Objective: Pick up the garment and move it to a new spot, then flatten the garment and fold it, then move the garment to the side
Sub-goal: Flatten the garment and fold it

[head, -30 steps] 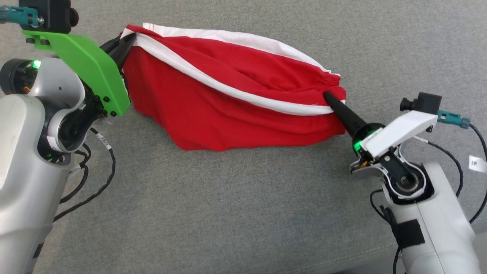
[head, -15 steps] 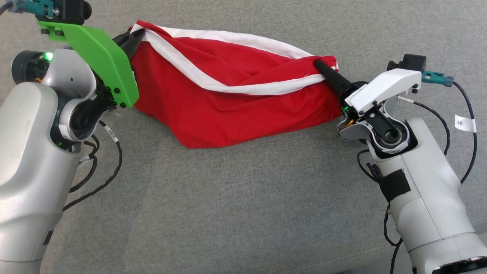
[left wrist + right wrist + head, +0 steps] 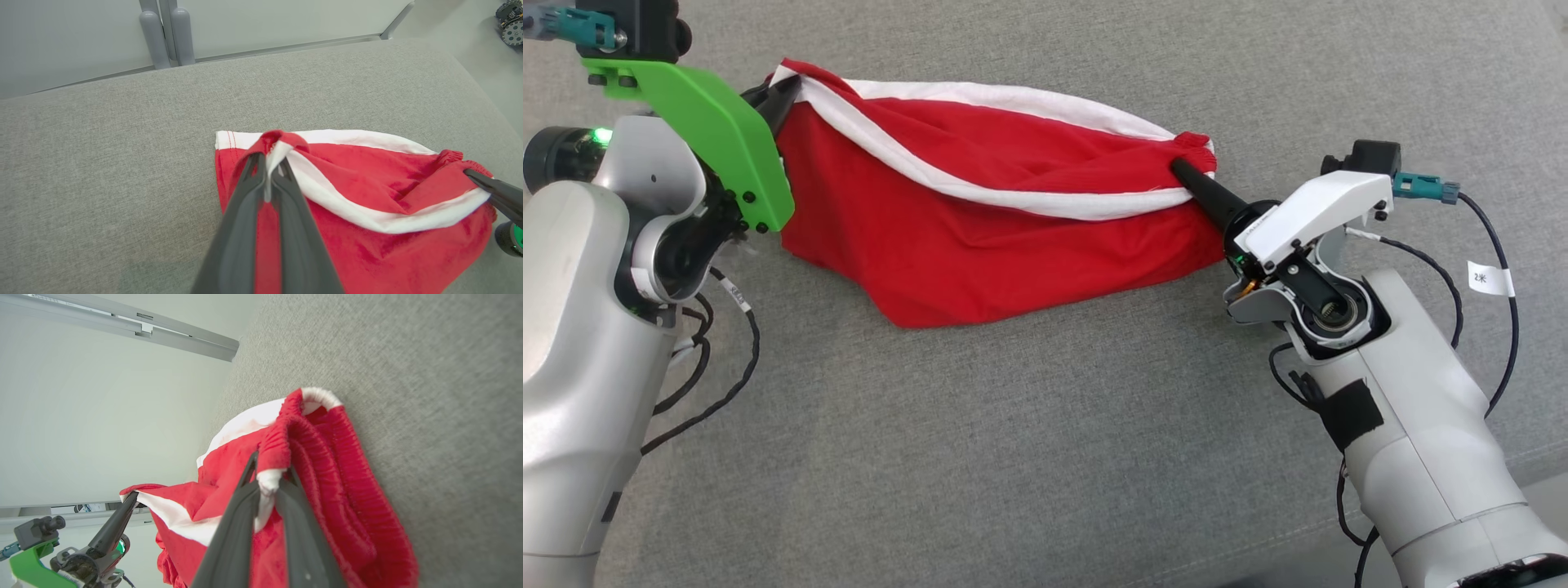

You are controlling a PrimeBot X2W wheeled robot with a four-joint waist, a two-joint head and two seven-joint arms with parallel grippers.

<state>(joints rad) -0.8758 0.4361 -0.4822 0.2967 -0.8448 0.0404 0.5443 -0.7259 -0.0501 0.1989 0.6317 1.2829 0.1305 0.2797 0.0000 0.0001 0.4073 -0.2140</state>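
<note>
Brought the right gripper (image 3: 1180, 167) inward over the last second, closer to the left gripper (image 3: 786, 96), shortening the stretch of cloth between the two and letting the white band (image 3: 1045, 208) sag (left side barely shifted). Reaches the left arm up from the lower left of the head view, pale forearm rising, wrist bent over under a green bracket (image 3: 711, 139), dark fingers aimed rightward and slightly up. Reaches the right arm in from the lower right, forearm leaning up and to the left, white wrist cover (image 3: 1311, 216) tipped, fingers pointing up-left. Has both claws pinched nearly closed, each with only a thin fold between the fingers: left one clamping the white-trimmed corner of the garment (image 3: 980, 237) at its left end, right one clamping the gathered red edge with a bit of white trim at its right end. Holds the garment, red with white edging, slung between the two grips over the grey cushion (image 3: 1045, 457), upper edge raised, lower red part drooping onto the fabric in a point toward the camera. Sets its long axis left to right across the head view, slightly tilted, left end higher in the picture than the right
</note>
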